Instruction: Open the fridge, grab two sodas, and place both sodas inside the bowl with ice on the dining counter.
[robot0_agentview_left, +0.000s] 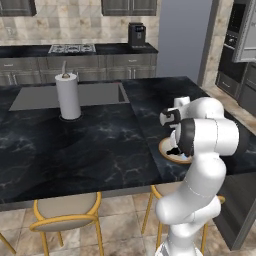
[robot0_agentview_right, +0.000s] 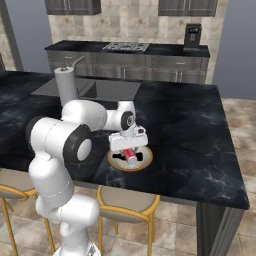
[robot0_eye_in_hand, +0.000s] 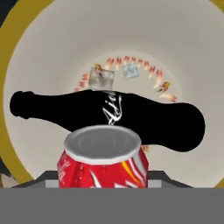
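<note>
The bowl (robot0_agentview_right: 148, 159) with its tan rim sits near the front edge of the black marble dining counter (robot0_agentview_right: 190, 130). In the hand view the dark soda bottle (robot0_eye_in_hand: 131, 116) lies on its side across the bowl's white inside, with two ice cubes (robot0_eye_in_hand: 102, 78) behind it. My gripper (robot0_agentview_right: 129, 150) hangs just over the bowl, pointing down, shut on the red soda can (robot0_agentview_right: 130, 155). The can's silver top (robot0_eye_in_hand: 103, 146) fills the bottom of the hand view, right above the bottle. In the left base view my own forearm hides most of the bowl (robot0_agentview_left: 164, 150).
A white paper towel roll (robot0_agentview_left: 68, 95) stands beside the inset grey sink (robot0_agentview_left: 40, 97). Yellow-framed stools (robot0_agentview_left: 67, 210) are tucked under the counter's front edge. A grey door panel (robot0_agentview_left: 246, 35), which may be the fridge's, juts in at the upper right by the black wall oven (robot0_agentview_left: 231, 35).
</note>
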